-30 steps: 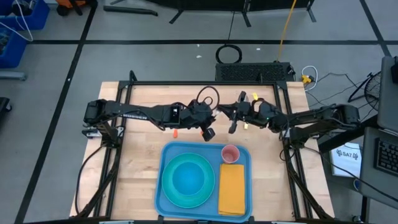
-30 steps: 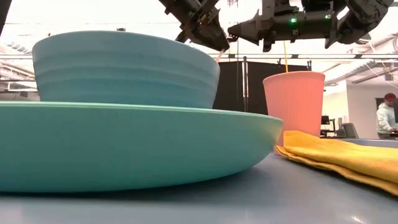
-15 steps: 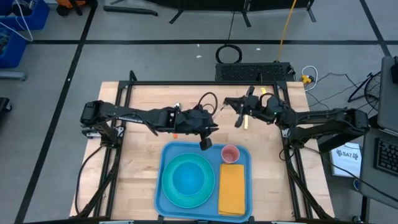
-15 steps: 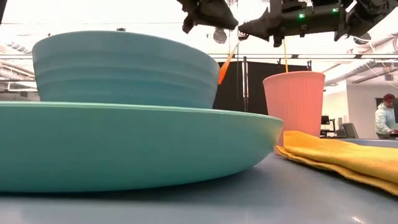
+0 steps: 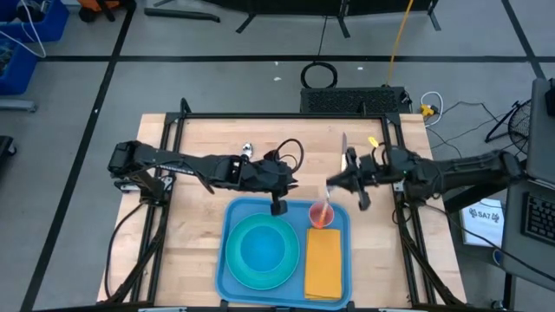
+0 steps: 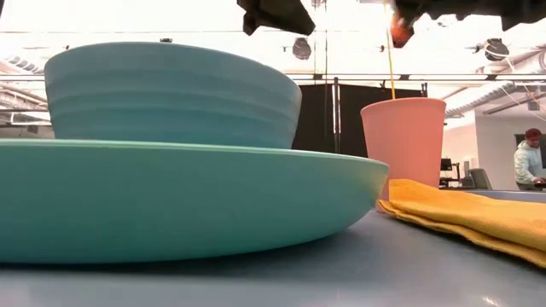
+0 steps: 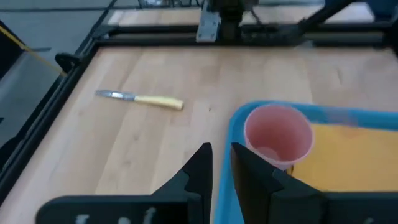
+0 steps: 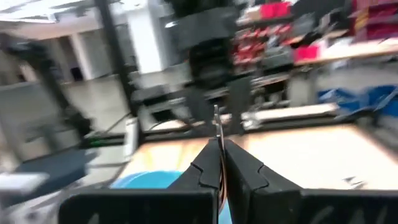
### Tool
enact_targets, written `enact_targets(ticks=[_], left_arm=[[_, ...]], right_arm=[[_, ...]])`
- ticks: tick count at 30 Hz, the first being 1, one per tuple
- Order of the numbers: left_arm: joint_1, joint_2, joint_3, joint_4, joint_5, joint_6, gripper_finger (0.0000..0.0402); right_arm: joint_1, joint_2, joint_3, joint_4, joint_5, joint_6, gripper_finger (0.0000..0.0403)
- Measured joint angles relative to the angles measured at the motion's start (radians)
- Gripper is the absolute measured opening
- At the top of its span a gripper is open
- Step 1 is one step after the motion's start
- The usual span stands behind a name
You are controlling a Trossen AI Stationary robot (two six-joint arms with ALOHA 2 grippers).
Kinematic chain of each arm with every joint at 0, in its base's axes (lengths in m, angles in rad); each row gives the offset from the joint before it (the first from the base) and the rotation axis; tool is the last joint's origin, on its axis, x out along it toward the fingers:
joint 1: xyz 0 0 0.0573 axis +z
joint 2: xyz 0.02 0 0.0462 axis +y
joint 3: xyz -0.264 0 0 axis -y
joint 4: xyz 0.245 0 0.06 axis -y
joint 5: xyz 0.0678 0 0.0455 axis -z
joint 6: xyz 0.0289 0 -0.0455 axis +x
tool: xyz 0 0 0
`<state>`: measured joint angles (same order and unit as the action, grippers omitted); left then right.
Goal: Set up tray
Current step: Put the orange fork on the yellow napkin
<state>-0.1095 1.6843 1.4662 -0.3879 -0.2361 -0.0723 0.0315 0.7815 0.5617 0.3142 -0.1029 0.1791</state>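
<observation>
While the left arm reaches in from the table's left side, its left gripper (image 5: 279, 208) hangs over the far rim of the tray (image 5: 229, 260), just beside the pink cup (image 5: 322, 214), with its 2 fingers (image 7: 198, 171) drawn to a narrow gap and nothing between them. The right gripper (image 5: 329, 191) sits just past the tray's far right corner, its fingers (image 8: 209, 167) pinched on a thin orange-handled utensil (image 5: 326, 211) whose lower end slants down to the cup's mouth. The tray lies flat on the near middle of the wooden table (image 5: 199, 139), below and nearer than both grippers; its long axis runs left to right across the table, its short sides facing the 2 arms. On it, the turquoise plate (image 5: 238, 267) with a bowl (image 5: 262, 246) fills the left part, the cup stands in the far right corner, and the orange-yellow napkin (image 5: 323, 263) lies lengthwise along the right side. A yellow-handled knife (image 7: 140, 99) rests on bare wood beyond the tray.
</observation>
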Motion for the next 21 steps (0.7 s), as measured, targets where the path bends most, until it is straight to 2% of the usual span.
enact_targets(ticks=[2, 5, 10, 16, 21], left_arm=[[0.003, 0.0, 0.0, -0.014, -0.001, 0.0, 0.0063], [0.008, 0.0, 0.0, -0.041, -0.02, -0.008, 0.0063], [0.004, 0.001, 0.0, -0.06, -0.095, -0.016, 0.0063], [0.001, 0.001, 0.0, -0.08, -0.136, -0.028, 0.0063], [0.001, 0.001, 0.0, -0.088, -0.156, -0.033, 0.0063]], right_arm=[[0.058, -0.012, 0.0, -0.042, 0.004, 0.041, 0.0], [0.164, -0.004, 0.0, -0.105, 0.111, 0.099, 0.0], [0.38, 0.024, -0.003, -0.188, 0.386, 0.18, 0.0], [0.638, 0.061, -0.061, -0.156, 0.753, 0.301, 0.0], [0.775, 0.128, -0.102, -0.15, 0.944, 0.481, 0.0]])
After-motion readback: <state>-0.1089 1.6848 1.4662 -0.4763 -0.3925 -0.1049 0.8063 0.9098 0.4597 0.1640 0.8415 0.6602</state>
